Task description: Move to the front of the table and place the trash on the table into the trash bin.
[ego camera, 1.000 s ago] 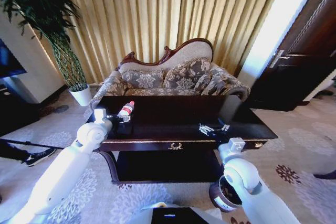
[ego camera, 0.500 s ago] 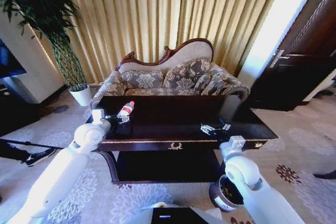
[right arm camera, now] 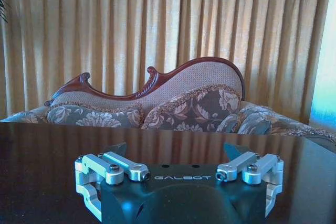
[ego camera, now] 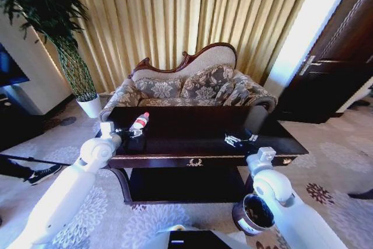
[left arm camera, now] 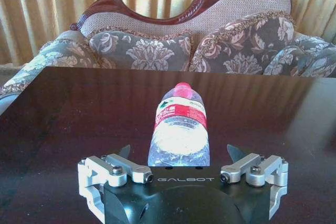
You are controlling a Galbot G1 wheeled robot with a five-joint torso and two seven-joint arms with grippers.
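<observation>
Two grippers over worktop (ego camera: 192,147): left gripper (left arm camera: 178,157) spread wide astride lying bottle (left arm camera: 179,129), near left end; right gripper (right arm camera: 176,153) wide, idle. Best advanced squarely, then closed mid-body.

I see a long dark mahogany table (ego camera: 192,135) with a glossy, mirror-smooth wooden top that reflects the curtains and sofa. At ten o'clock on it lies a clear plastic bottle (left arm camera: 178,132) with a shiny red cap and a smooth white-red label; its wall is ribbed and glints. My left claw (left arm camera: 178,155) has matt black plastic housing and brushed silver metal links with dark screws, its fingers spread either side of the bottle's base; my right claw (right arm camera: 175,150) is built the same and also spread. The arms are smooth white plastic. At five o'clock, the dark round trash bin (ego camera: 252,214) looks smooth with a paler rim. The sofa (ego camera: 186,86) is floral woven cloth with polished carved wood.
</observation>
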